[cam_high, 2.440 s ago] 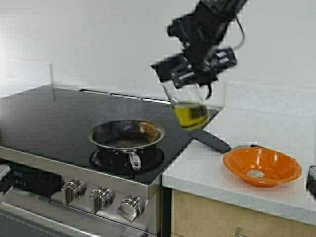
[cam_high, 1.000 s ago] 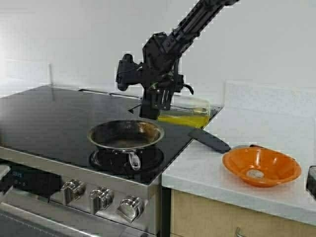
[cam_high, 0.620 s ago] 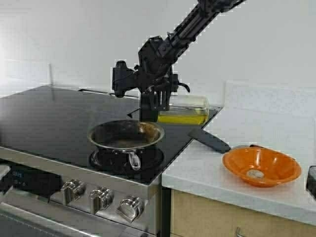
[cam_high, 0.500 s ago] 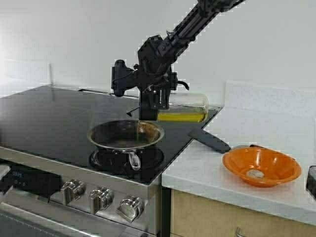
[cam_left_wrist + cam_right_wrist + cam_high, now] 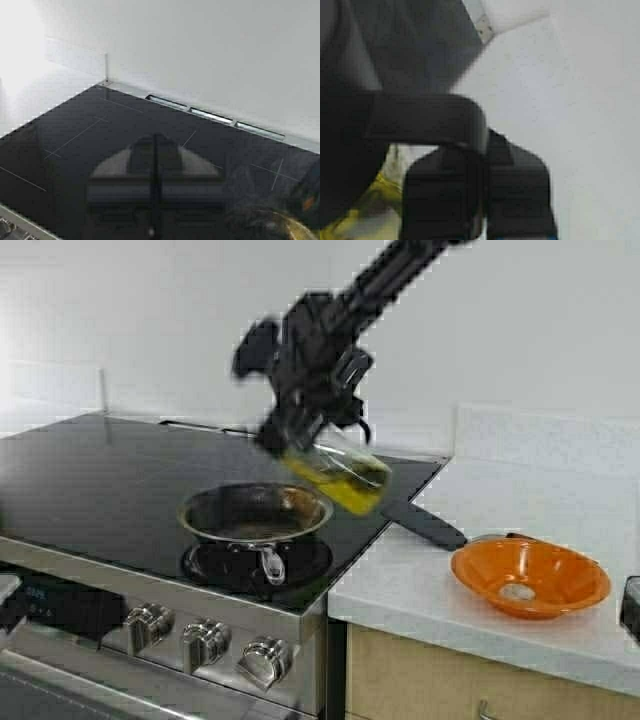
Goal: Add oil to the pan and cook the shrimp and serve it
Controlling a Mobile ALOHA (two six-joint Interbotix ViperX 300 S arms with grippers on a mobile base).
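The steel pan [image 5: 256, 512] sits on the front burner of the black stove top, its handle pointing toward me. Above its back right rim, my right gripper [image 5: 300, 410] is shut on the black handle [image 5: 425, 122] of the glass dispenser [image 5: 335, 472]. The dispenser hangs tilted, lid end up and left, base down and right. Yellow oil [image 5: 350, 490] pools at its lower end, and some oil [image 5: 350, 210] shows in the right wrist view. The shrimp [image 5: 517, 592] lies in the orange bowl [image 5: 570, 575] on the counter. My left gripper [image 5: 155, 165] hovers shut over the bare stove glass.
A black utensil [image 5: 425, 524] lies across the stove's right edge and the white counter [image 5: 420, 590]. Three knobs [image 5: 205, 642] line the stove front. A white wall stands behind. The left half of the stove top [image 5: 90, 480] carries nothing.
The dispenser lay level over the pan half a second ago. It has now swung so its lid points up and its base drops, and the right gripper has stayed at about the same height.
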